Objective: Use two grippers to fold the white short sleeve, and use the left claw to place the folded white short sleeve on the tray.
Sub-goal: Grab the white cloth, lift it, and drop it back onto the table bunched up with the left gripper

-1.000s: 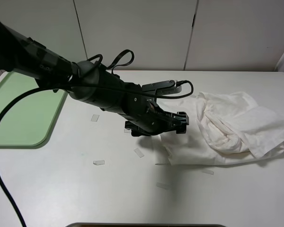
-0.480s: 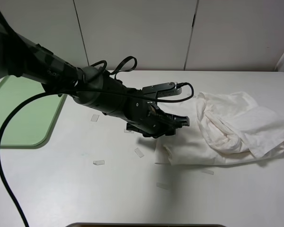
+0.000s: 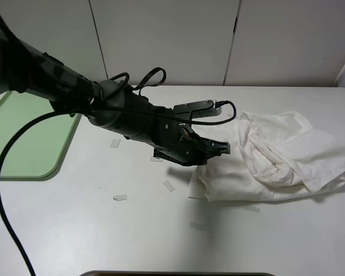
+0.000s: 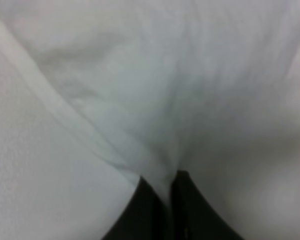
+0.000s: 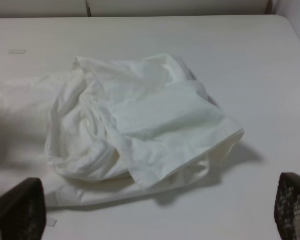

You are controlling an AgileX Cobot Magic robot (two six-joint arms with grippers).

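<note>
The white short sleeve [image 3: 282,158] lay bunched and wrinkled on the right side of the white table [image 3: 103,230]. It was not folded: a flat layer spread toward the left, and a heaped, creased part sat on top toward the right. Your left claw [image 3: 221,148] extended from the far left, low over the table, with its tip at the shirt's left edge. Black cables [image 3: 146,75] looped above the arm's far side.

In the left wrist view, the claw [image 4: 171,192] showed its black fingers [image 4: 140,215] pressed together. A ridge of white cloth was pinched between them, so the claw was clamped on the shirt. The rest of that view was filled with blurred white fabric.

Your right gripper [image 5: 158,179] did not show in the high view. Its own camera showed two mesh-faced fingers [image 5: 15,212] standing wide apart and gripping nothing. Most of the shirt [image 5: 140,125] lay ahead of them on the table. You could not tell from that view how high the fingers hung above the surface.

The pale green tray [image 3: 23,138] sat at the left edge of the table, partly hidden behind the left arm and well apart from the shirt. Several small pale tape strips [image 3: 120,198] lay scattered on the table between the tray and the shirt, some just beside the claw's shadow.
</note>
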